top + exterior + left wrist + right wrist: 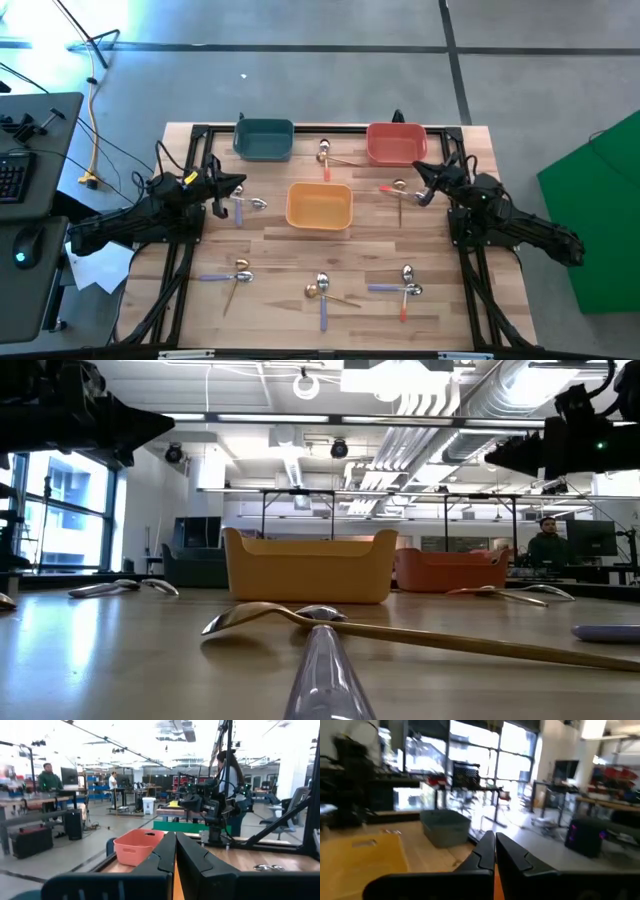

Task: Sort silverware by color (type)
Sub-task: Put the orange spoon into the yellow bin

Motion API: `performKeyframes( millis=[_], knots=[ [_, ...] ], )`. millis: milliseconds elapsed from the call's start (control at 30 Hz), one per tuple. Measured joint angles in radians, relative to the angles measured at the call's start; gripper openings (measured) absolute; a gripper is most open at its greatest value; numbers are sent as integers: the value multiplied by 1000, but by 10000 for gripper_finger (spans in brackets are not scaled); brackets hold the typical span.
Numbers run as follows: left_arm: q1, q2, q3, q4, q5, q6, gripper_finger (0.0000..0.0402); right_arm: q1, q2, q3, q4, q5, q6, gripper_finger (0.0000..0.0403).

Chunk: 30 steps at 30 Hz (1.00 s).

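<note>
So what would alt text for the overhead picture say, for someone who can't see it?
Small spoons lie scattered on a wooden table around three empty bins: teal, red, orange. Two dark robot arms wait at either side, left claw and right claw shut, holding nothing.

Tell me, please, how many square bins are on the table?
3: a teal bin at the far edge towards the left, a red bin at the far edge towards the right, and an orange bin at the centre. None seems hidden.
</note>
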Motion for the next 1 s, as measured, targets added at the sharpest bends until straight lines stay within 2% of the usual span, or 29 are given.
performKeyframes(
  millis=[100,267,400,500,567,633,767,900,1000],
  knots=[
    [0,0,0,-14,0,-46,1,0,0,0,56,-67,67,0],
    [0,0,0,-15,-28,-26,5,0,1,0,68,-77,208,0],
    [-1,0,0,-22,-11,1,4,0,34,0,61,-41,172,0],
    [-1,0,0,-33,4,-30,1,2,72,0,65,-66,112,0],
    [-1,0,0,-43,18,-63,1,3,97,9,60,-84,139,0],
    [-1,0,0,-55,32,-86,1,2,132,52,-10,-89,188,0],
    [-1,0,0,-89,28,-94,1,2,231,174,-256,-67,240,5],
    [-1,16,0,-109,27,-94,1,1,389,237,-287,-31,290,29],
    [0,44,0,-122,27,-95,1,-7,531,301,-388,-31,318,61]
  ],
)
